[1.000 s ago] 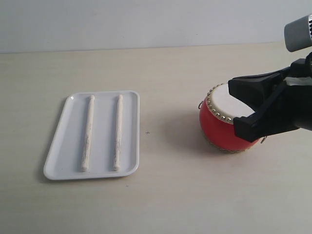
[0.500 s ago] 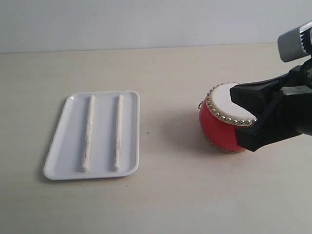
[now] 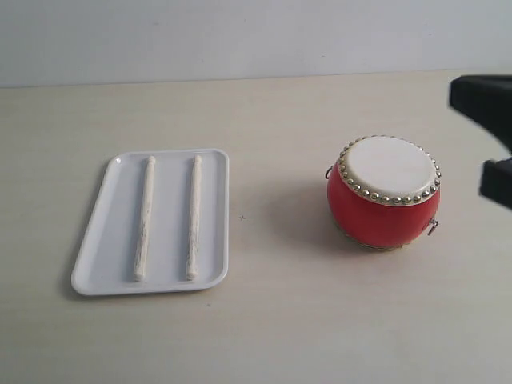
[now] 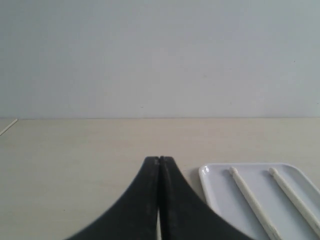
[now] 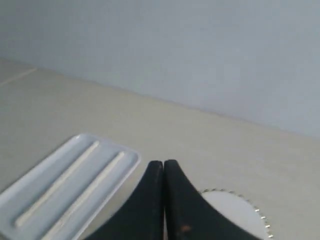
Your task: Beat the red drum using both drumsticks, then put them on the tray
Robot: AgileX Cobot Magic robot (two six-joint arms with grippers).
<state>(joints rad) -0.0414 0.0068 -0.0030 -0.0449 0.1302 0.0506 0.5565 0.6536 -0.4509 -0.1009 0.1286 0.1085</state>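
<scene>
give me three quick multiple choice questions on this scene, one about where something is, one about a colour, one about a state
1. Where are the drumsticks?
A in the tray
B beside it
C under it

2. What colour is the body of the drum?
A blue
B red
C green

3. In what state is the left pincer?
A wide open
B shut on a stick
C shut, empty

Answers:
1 A, both lie side by side inside the rim.
2 B, the barrel is glossy red under a cream skin.
3 C, the left wrist view shows its tips touching with nothing between.

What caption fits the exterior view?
Both drumsticks lie side by side on the tray; red drum stands apart.
</scene>
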